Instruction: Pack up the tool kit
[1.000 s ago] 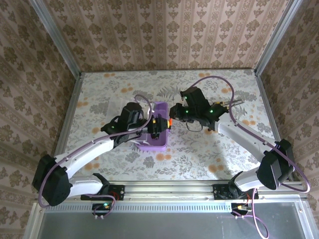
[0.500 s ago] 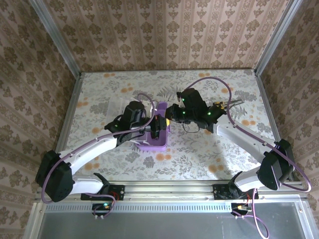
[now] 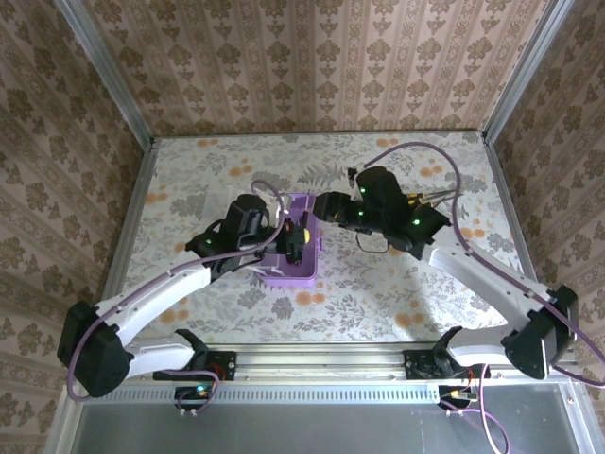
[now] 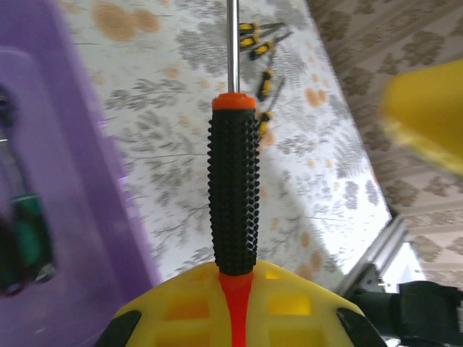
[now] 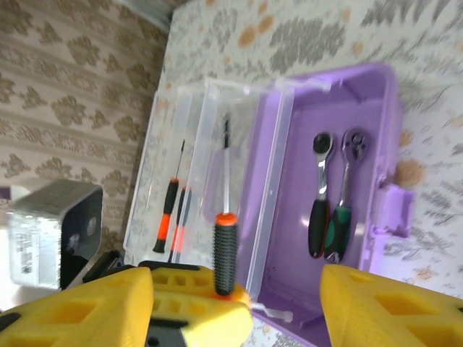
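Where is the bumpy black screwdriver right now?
The screwdriver sits centre in the left wrist view, gripped by the left pincer, next to the purple box.

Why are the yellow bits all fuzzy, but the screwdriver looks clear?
Left wrist view: the screwdriver handle is sharp, the yellow blob top right is blurred. Right wrist view: the yellow fingers are soft too. Top view: evenly lit, no glare.

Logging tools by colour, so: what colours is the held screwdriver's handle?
The screwdriver has a studded black handle with orange ends; clearest in the left wrist view.
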You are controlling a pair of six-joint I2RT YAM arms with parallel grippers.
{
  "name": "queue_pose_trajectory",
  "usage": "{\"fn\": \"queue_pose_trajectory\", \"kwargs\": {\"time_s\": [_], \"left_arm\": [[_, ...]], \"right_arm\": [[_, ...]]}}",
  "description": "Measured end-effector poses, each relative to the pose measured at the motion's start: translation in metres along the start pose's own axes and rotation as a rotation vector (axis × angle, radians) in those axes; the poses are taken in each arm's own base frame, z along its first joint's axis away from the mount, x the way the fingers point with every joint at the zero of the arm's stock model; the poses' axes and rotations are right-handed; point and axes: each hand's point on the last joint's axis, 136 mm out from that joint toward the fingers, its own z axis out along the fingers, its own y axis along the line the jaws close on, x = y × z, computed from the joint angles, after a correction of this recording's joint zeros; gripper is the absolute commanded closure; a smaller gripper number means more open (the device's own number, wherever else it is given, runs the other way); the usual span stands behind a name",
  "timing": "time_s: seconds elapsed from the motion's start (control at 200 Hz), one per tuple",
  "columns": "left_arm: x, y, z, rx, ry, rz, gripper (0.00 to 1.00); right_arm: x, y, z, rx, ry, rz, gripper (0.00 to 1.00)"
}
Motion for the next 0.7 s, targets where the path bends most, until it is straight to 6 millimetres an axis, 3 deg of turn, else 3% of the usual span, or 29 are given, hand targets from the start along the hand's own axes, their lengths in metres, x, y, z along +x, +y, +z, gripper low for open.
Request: {"fn": "queue_pose_trajectory", "kwargs": {"time_s": [0.095, 0.17, 0.345, 0.465, 0.7], "left_arm": [[-0.008, 0.02, -0.021, -0.099, -0.023, 0.004, 1.0], [-0.017, 0.042, -0.043, -0.199, -0.046, -0.01, 1.0], [-0.022, 0.098, -0.084, -0.43, -0.032, -0.051, 1.0], [-0.008, 0.122, -0.092, -0.532, 0.059, -0.052, 1.0], [0.014, 0.149, -0.097, -0.656, 0.192, -0.011, 1.0]], "right_arm": [[-0.019, -0.01, -0.019, 0.012, -0.078, 0.012, 0.35], [-0.022, -0.025, -0.027, 0.041, -0.106, 0.027, 0.35], [0.002, -0.062, -0.019, 0.132, -0.049, 0.042, 0.36], [0.015, -0.076, -0.015, 0.17, -0.012, 0.049, 0.36], [0.017, -0.078, -0.015, 0.176, -0.004, 0.023, 0.35]]}}
